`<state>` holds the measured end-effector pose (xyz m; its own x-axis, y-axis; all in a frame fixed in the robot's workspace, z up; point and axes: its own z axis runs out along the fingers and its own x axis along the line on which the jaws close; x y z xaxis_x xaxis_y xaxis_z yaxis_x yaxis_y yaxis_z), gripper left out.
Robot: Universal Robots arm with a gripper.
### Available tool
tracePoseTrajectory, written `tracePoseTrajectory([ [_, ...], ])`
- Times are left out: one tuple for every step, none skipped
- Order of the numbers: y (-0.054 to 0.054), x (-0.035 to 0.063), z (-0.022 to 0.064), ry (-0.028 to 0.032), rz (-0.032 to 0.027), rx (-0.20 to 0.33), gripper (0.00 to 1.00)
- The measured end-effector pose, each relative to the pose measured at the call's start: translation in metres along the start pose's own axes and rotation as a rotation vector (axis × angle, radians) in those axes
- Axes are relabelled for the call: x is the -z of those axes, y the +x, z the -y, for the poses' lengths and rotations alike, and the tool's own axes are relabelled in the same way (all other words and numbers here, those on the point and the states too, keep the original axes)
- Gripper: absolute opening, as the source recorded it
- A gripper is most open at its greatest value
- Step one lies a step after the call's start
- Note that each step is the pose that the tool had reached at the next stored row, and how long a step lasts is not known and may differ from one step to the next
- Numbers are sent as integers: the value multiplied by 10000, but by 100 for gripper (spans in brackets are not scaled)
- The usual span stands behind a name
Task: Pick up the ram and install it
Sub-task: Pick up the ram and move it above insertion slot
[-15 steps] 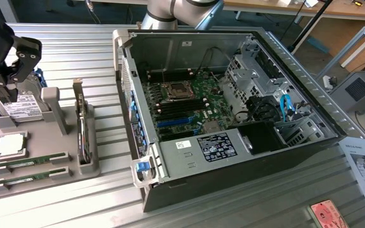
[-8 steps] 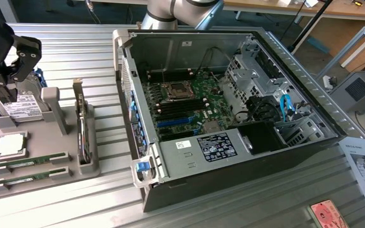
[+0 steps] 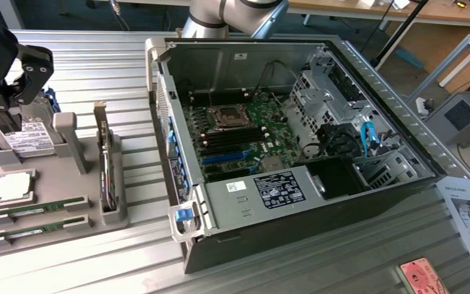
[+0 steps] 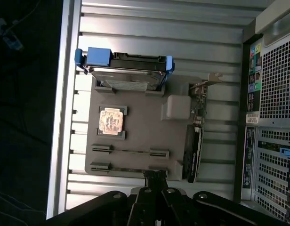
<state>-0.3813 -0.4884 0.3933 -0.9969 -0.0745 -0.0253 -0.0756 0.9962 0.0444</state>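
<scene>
Closed gripper (image 4: 155, 175), seemingly empty, above tray (image 4: 145, 129)

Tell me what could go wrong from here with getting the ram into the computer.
1. The claw is shut over the holder; lowered like that, it would likely press on a ram stick rather than straddle it.
2. The second stick and the processor sit close by, so a nudge is possible.
3. The motherboard slots lie deep inside the case, beside cables.

End effector (image 4: 155, 176) hovering, pointing straight down, fingers closed together
</scene>
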Motion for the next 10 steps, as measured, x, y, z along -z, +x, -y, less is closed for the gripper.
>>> tracePoseTrajectory([
  [0,0,0,-1,-2,59,11],
  [0,0,0,-3,-5,112,11],
  [0,0,0,-4,-7,170,11],
  [0,0,0,-6,-10,220,11],
  [0,0,0,-7,-12,278,11],
  [0,0,0,-9,-14,329,11],
  [0,0,0,-10,-17,392,11],
  [0,0,0,-11,-19,438,11],
  [0,0,0,-13,-23,504,11],
  [0,0,0,-14,-24,553,11],
])
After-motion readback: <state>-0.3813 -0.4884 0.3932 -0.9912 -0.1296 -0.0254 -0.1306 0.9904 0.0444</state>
